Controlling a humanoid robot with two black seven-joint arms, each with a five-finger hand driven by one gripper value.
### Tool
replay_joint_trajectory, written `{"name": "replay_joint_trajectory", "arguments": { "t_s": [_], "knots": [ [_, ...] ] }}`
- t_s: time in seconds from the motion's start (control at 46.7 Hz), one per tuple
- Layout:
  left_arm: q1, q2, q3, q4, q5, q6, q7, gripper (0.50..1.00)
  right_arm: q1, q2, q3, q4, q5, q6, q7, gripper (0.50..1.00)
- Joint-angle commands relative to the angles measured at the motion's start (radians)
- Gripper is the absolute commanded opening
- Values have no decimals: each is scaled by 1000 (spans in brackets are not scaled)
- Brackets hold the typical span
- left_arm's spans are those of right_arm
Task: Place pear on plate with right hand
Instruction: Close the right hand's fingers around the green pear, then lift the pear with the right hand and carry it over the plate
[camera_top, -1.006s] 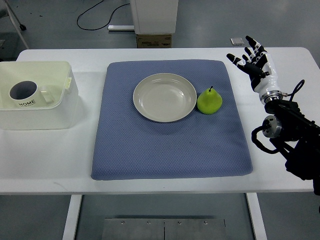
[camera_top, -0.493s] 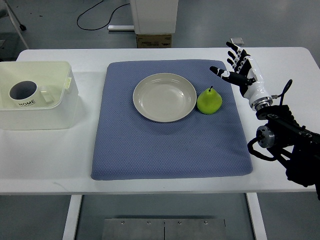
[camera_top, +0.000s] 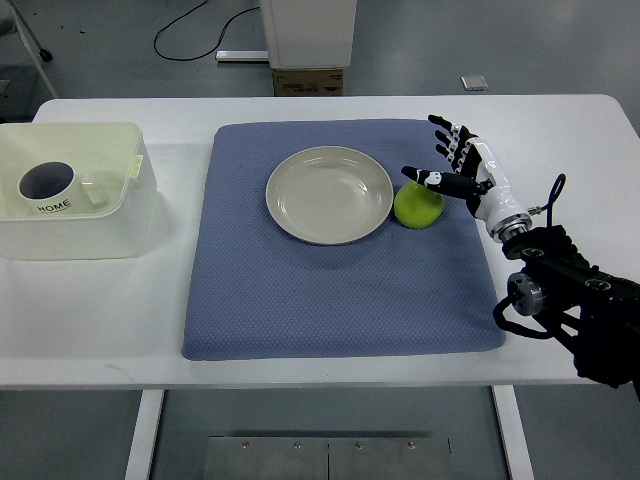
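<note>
The right hand (camera_top: 455, 168) is reaching in from the right edge of the frame, its dark forearm running down toward the lower right corner. Its fingers (camera_top: 447, 137) are spreading wide and grasping nothing; the thumb is stretching out to the left over the top of the pear (camera_top: 417, 205), though whether it is touching the fruit cannot be told from this steep angle. The palm is sitting just right of the pear, above the right part of the mat.

The pear, yellow-green, is sitting on the blue mat (camera_top: 340, 290), just beside the right rim of the plate (camera_top: 329, 194) and not on it. Whether fruit and rim are touching cannot be told. The plate is a pale, shallow dish lying in the upper middle of the mat with nothing in it.

The mat is covering the centre of the white surface (camera_top: 100, 310). At the left of the frame 1 translucent white bin (camera_top: 75, 190) is standing on the surface, well apart from the mat's contents, and 1 white mug (camera_top: 50, 187) with a dark interior is sitting inside it. Beyond the far edge of the surface, at the top of the frame, a white pedestal (camera_top: 308, 30) is standing on the grey floor, with a black cable (camera_top: 195, 25) curling to its left.
</note>
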Motion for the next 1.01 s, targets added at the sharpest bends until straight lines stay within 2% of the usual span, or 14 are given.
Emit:
{"name": "replay_joint_trajectory", "arguments": {
  "t_s": [0.0,0.749,0.899,0.985],
  "knots": [
    [0,0,0,0,0,0,0,1000,-2,0,-11,-2,0,0,0,1000],
    [0,0,0,0,0,0,0,1000,-44,11,-62,-15,-1,-17,0,993],
    [0,0,0,0,0,0,0,1000,-52,12,-69,-26,-1,-18,0,985],
    [0,0,0,0,0,0,0,1000,-55,15,-83,-34,-1,-20,0,958]
  ]
}}
